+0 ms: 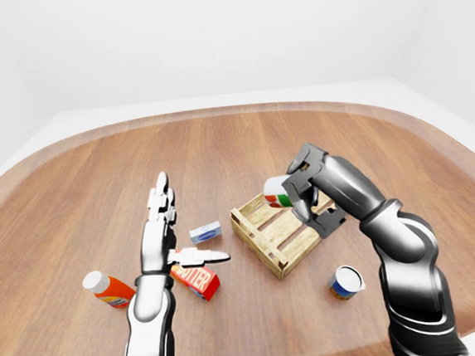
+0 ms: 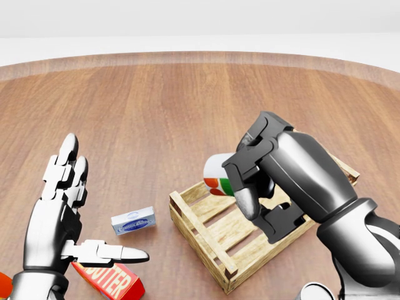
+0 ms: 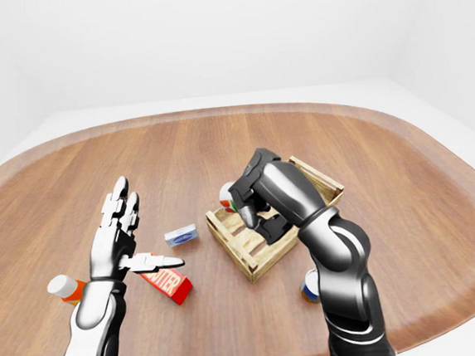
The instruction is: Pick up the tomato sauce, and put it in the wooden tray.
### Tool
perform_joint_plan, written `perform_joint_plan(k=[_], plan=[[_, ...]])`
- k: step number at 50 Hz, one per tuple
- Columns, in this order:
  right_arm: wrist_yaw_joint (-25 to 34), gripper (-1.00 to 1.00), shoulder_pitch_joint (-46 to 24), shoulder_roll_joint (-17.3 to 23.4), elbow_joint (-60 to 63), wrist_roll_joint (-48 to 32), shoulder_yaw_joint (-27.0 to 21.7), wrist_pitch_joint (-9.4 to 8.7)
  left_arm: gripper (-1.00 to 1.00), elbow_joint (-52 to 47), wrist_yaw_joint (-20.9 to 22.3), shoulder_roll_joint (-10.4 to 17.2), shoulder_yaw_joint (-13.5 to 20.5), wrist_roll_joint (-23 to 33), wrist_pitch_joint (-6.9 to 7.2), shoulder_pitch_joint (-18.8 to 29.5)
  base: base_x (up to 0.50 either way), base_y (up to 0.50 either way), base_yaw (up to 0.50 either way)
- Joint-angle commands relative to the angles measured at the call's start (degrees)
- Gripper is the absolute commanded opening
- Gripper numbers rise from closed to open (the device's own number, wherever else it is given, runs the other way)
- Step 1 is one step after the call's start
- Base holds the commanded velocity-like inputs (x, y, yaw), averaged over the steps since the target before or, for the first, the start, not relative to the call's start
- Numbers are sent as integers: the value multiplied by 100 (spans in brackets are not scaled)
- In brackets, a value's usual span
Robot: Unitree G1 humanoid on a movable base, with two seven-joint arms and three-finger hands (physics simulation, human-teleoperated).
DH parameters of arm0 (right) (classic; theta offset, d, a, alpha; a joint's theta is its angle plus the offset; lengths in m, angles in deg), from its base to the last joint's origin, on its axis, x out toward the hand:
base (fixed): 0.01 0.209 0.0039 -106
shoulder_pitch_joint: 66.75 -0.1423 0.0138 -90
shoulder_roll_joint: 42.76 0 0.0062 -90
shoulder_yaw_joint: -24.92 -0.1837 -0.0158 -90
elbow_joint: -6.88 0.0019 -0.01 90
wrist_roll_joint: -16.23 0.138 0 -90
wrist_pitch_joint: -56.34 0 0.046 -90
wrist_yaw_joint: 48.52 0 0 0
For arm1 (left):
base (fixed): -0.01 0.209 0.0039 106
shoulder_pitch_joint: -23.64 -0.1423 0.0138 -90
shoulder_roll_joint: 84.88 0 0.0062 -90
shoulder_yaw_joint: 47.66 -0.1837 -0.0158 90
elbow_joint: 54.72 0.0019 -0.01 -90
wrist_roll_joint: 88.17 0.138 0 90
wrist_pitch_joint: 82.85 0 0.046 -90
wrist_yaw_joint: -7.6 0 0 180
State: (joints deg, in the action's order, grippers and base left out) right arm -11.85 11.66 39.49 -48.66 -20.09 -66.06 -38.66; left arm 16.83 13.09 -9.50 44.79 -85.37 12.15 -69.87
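Right hand (image 2: 250,178), dark grey and silver with three fingers, is curled tight around the tomato sauce (image 2: 217,174), a small white can with red and green patches on its label, and holds it in the air, tipped on its side with its pale end pointing to the head view's left. The can hangs above the near-left part of the wooden slatted tray (image 2: 203,228), roughly over its left rim, not yet down inside

To do this step well, I judge the hand should carry the can a little further towards the tray's middle, so that the whole can sits inside the walls, then come down until the can is close to the slats before the fingers loosen. Letting go from this height, or this near the rim, risks the round can rolling or bouncing out. Turning it upright first would help it settle

Left hand (image 2: 59,215) is held open, fingers spread and gripping nothing, above the brown wooden table (image 2: 156,106) and well apart from the tray. Near it lie a small blue and white box (image 2: 133,221) and a red butter carton (image 2: 109,282); neither is in the way

In the left-eye view an orange bottle with a white cap (image 1: 107,289) lies at the left, and a blue and white can (image 1: 345,283) stands beside the tray's lower right
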Motion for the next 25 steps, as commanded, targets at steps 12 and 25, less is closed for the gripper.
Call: perform_joint_plan(k=[12, 25], plan=[[-197, -100, -2365, 852, -3606, -339, -379, 0, 100, 22, -8, 3, 1, 12, 0, 14, 0, 0, 0], [-239, -100, -3682, 1066, -6546, -1040, -127, 0, 100, 30, -1, 6, 14, -10, 0, 27, 0, 0, 0]])
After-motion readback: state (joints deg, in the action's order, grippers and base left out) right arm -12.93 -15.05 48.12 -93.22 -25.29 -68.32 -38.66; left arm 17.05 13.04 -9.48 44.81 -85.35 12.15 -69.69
